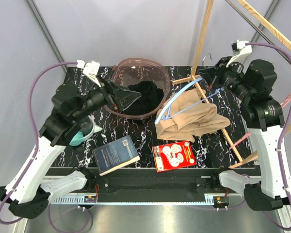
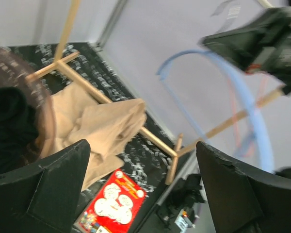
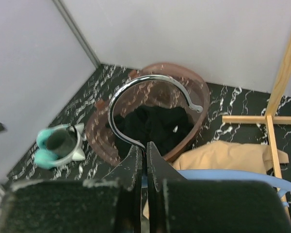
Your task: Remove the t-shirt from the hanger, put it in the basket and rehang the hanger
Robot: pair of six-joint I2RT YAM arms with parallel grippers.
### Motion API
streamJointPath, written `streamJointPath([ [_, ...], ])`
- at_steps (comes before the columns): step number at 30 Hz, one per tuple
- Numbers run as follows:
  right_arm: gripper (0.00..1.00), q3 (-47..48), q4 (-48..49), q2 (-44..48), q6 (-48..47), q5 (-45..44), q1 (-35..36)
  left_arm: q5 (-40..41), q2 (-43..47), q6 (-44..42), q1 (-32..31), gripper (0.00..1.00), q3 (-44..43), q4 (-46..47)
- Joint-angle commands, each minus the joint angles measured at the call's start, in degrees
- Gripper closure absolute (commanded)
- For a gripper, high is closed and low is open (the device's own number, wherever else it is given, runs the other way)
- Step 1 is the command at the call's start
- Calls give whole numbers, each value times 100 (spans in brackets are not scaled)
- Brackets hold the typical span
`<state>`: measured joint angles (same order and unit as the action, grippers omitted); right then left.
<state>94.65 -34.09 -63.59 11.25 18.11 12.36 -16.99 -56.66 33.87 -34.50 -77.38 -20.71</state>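
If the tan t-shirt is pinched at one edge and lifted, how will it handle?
Probably floppy: the t-shirt lies crumpled in soft folds on the table, so the rest would drape and trail. Likely light: thin fabric. It may snag on the blue hanger overlapping it in the top view.

Black marbled table (image 1: 144, 130): pink bowl (image 1: 136, 62), tan t-shirt (image 1: 194, 119), book (image 1: 115, 154), red packet (image 1: 173, 155), teal mug (image 1: 80, 138).
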Motion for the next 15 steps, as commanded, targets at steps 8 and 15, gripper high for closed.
streamJointPath([
  [8,100,528,-871,-548,-860,10,651,-228,-598,77,-1249,9,-566,331],
  [15,100,721,-1056,-751,-1010,-1116,1383,986,-1040,-442,-1937,11,-954,-380],
])
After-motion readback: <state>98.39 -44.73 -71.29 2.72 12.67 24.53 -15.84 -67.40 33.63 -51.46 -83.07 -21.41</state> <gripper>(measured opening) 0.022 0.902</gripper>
